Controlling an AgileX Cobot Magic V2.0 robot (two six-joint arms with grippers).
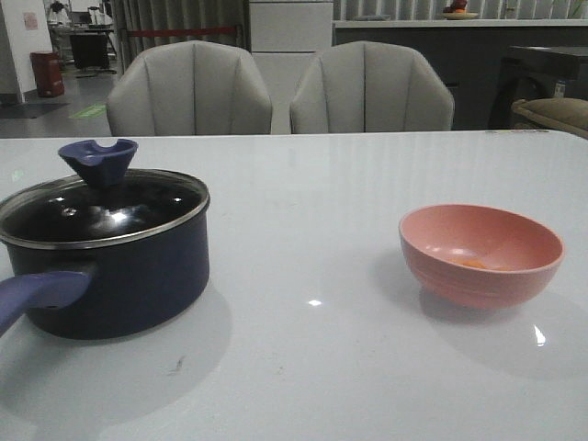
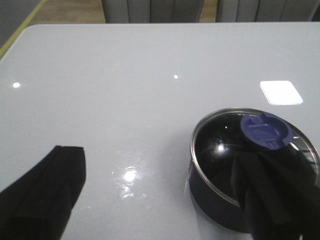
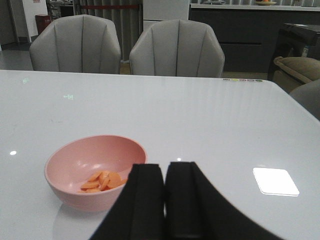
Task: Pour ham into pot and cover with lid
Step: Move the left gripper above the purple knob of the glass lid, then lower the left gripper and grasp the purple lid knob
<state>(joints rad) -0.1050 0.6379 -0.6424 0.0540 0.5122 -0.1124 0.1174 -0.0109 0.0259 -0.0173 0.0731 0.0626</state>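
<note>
The dark navy pot (image 1: 129, 276) stands at the left of the white table, its blue-purple handle (image 1: 37, 294) pointing toward the near left. The glass lid (image 1: 101, 207) sits on it, notched knob (image 1: 98, 158) up. At the right stands the salmon-pink bowl (image 1: 480, 253) with orange ham (image 1: 475, 264) slices in its bottom. Neither gripper shows in the front view. My left gripper (image 2: 160, 165) is open and empty, one finger (image 2: 42, 190) over bare table, the other before the lidded pot (image 2: 210, 200). My right gripper (image 3: 165, 167) is shut and empty, just beside the bowl (image 3: 70, 197) and ham (image 3: 102, 181).
Two grey padded chairs (image 1: 188, 92) (image 1: 372, 89) stand along the table's far edge. Bare white tabletop (image 1: 303, 239) lies between pot and bowl. A dark counter and a cushioned seat (image 1: 551, 112) are behind at the right.
</note>
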